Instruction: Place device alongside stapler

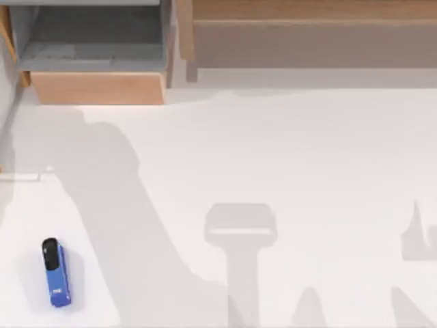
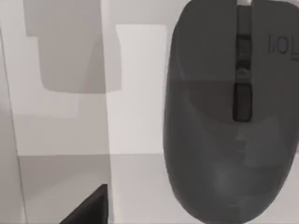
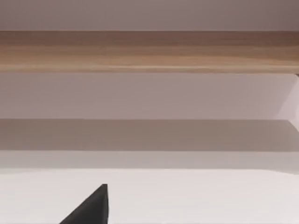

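The blue stapler (image 1: 56, 272) lies near the left front corner of the white worktop (image 1: 287, 157), while the device, a dark grey mouse (image 2: 224, 126), sits close beneath the left wrist camera; whether either gripper is open or closed I cannot tell. The likely risk is a poor grasp: the mouse's rounded, smooth shell could slip or twist between the fingers, landing askew or bumping the stapler. Dark lettering on the mouse is cut off and unreadable.
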Robot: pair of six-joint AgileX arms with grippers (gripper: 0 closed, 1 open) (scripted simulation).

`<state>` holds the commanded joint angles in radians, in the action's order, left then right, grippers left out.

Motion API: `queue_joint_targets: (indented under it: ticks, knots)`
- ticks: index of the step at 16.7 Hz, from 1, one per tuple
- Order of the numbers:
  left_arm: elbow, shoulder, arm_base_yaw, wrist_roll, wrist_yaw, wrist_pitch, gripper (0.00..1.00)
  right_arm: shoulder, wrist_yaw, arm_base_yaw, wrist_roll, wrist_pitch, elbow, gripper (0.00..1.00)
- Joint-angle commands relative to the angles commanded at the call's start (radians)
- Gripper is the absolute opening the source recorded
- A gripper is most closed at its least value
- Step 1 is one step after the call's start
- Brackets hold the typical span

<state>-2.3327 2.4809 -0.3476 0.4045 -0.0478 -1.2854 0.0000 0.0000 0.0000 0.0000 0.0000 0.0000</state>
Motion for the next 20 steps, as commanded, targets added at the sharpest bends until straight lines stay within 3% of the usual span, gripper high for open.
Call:
queue_joint_targets:
  ticks: [5,20]
  knots:
    - [-0.155,0.139,0.015,0.026,-0.001,-0.056,1.00,0.000,0.000,0.000,0.000,0.000,0.000,1.00]
    - [-0.101,0.137,0.007,0.035,-0.001,-0.006,1.00,0.000,0.000,0.000,0.000,0.000,0.000,1.00]
